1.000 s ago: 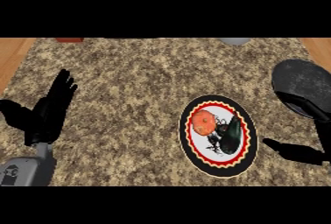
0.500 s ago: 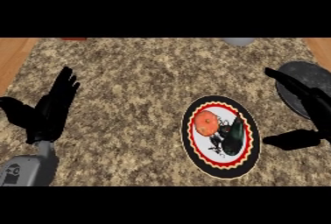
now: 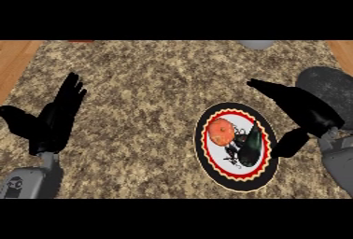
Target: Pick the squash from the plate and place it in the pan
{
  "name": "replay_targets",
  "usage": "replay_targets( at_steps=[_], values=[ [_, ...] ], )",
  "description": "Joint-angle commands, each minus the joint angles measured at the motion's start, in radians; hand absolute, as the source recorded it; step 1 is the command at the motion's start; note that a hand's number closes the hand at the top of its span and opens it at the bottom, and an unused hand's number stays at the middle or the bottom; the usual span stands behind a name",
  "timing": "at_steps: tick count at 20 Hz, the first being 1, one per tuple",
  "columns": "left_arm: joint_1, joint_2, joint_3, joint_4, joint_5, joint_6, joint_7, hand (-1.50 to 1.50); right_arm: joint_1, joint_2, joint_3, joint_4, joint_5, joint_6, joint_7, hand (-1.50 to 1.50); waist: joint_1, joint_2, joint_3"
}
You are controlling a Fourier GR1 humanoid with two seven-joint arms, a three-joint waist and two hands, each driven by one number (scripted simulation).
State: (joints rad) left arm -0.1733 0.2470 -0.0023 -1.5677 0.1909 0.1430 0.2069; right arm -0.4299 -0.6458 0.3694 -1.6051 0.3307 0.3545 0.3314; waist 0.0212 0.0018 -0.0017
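— Speckled brown stone counter (image 3: 151, 84) fills my head view, with strips of pale wood at the upper corners.

— Where is the target?

— The dark green elongated squash lies on the oval-looking plate with a red, black and yellow scalloped rim (image 3: 201, 156), in its right part. Just left of the squash on the same plate is a round orange shape; I cannot tell what it is.

— And the pan?

— The dark grey round pan (image 3: 334, 84) sits near the right edge, up and right of the plate and well apart from the squash. My right arm hides its lower left part.

— Right hand?

— The black right hand (image 3: 307, 109) is between the plate and the pan, fingers (image 3: 260, 85) stretched out towards the upper left and the thumb (image 3: 291, 144) hanging down just beside the plate's right rim. Fingers and thumb are spread wide with nothing between them, and the hand is clear of the squash.

— Left hand?

— The black left hand (image 3: 52, 123) rests at the left side, fingers up and straight, thumb out, holding nothing.

— Anything else?

— A small pale grey object (image 3: 257, 44) is cut off at the top edge.
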Motion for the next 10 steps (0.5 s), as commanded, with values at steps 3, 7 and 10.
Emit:
replay_targets(
  at_steps=[3,7,10],
  values=[
    [-0.037,-0.038,-0.012,0.009,-0.038,0.043,0.020,0.00,-0.062,0.041,0.053,0.026,0.000,0.197,0.088,-1.50,-0.018,-0.002,0.001],
    [-0.023,0.029,0.061,-0.007,0.022,-0.039,0.050,0.00,-0.052,0.126,0.108,-0.007,0.106,0.202,0.154,-1.50,-0.019,-0.002,0.001],
    [0.036,-0.048,-0.007,-0.007,-0.042,0.012,-0.014,0.00,-0.069,0.063,0.113,-0.034,0.156,0.257,0.157,-1.50,-0.020,-0.003,0.001]
  ],
)
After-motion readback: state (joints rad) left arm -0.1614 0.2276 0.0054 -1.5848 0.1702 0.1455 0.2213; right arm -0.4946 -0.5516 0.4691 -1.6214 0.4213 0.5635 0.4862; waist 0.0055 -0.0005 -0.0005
